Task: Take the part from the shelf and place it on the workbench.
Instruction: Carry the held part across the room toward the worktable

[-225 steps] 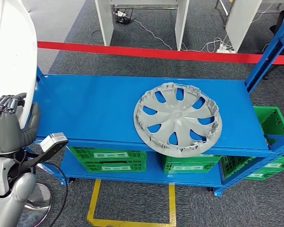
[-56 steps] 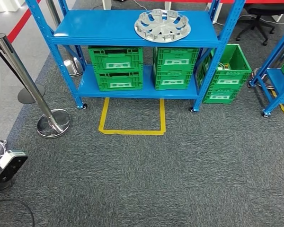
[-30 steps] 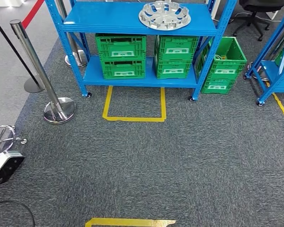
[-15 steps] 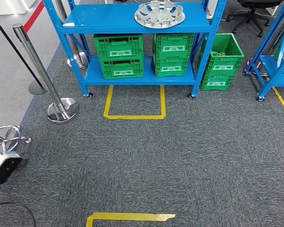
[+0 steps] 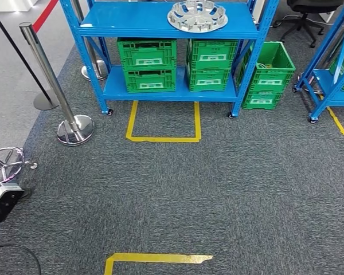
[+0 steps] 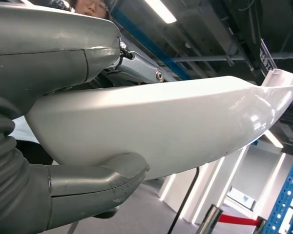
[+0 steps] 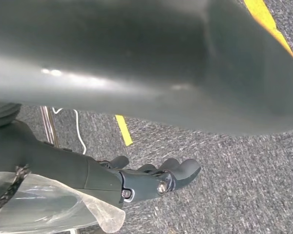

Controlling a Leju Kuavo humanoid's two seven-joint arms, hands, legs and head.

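My left hand (image 6: 56,53) grips a long white curved part (image 6: 167,122), with the thick grey thumb (image 6: 100,183) under it and the rest of the hand over it. In the head view the blue shelf (image 5: 131,26) stands far ahead, and a silver wheel cover (image 5: 197,15) lies on its top board. My right hand (image 7: 152,180) hangs over the grey carpet with its dark fingers (image 7: 181,170) stretched out and nothing in them.
Green crates (image 5: 148,63) fill the shelf's lower level, and another (image 5: 269,74) stands on the floor to its right. A chrome stanchion (image 5: 75,127) stands at the left, a second blue rack (image 5: 330,86) at the right. Yellow tape (image 5: 155,259) marks the carpet. A person (image 6: 90,6) is close by.
The camera has backed away from the shelf, which was right in front 7.5 s ago and now stands far off. A yellow floor line has come into view. The left hand still holds the white part.
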